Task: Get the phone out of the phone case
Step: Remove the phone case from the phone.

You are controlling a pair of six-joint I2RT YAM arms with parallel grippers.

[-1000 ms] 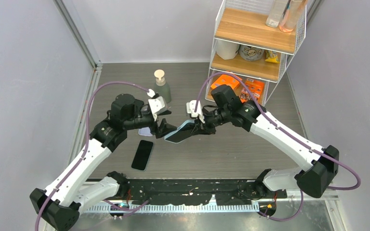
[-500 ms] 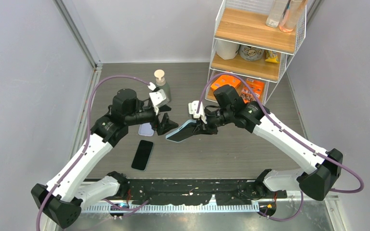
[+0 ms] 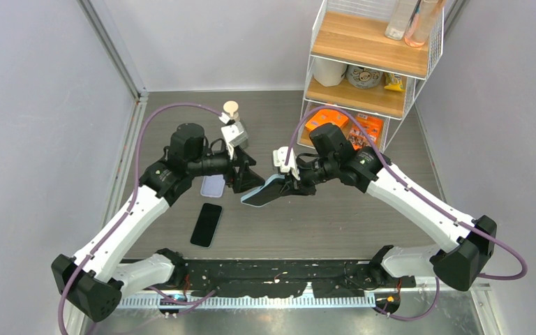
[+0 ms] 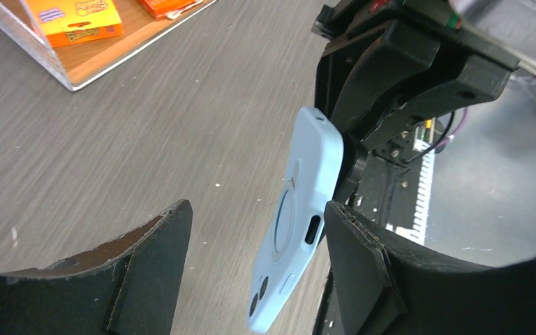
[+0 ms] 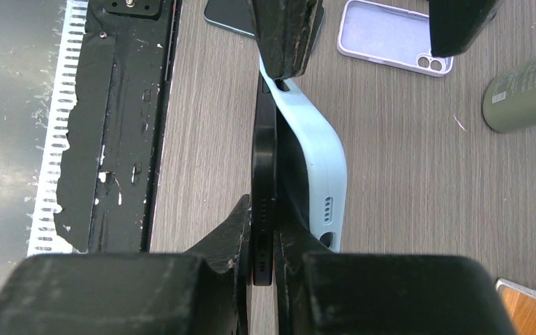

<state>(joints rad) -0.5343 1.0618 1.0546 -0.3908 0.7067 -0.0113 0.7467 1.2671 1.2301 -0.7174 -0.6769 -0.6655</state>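
Pale blue, the case (image 5: 321, 167) is bowing off the black phone (image 5: 263, 160) at mid-frame above the tabletop (image 3: 321, 216), the right hand (image 5: 265, 230) clamping the phone's edge. The left hand (image 4: 255, 223), fingers (image 4: 146, 272) apart, is straddling the case's free end; next it should be pinching and peeling it away.

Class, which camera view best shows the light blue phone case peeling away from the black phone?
The right wrist view: it looks edge-on, so the light blue phone case visibly bows away from the slim black phone. The left wrist view shows only the case's back; the top external view shows both small and overlapping.
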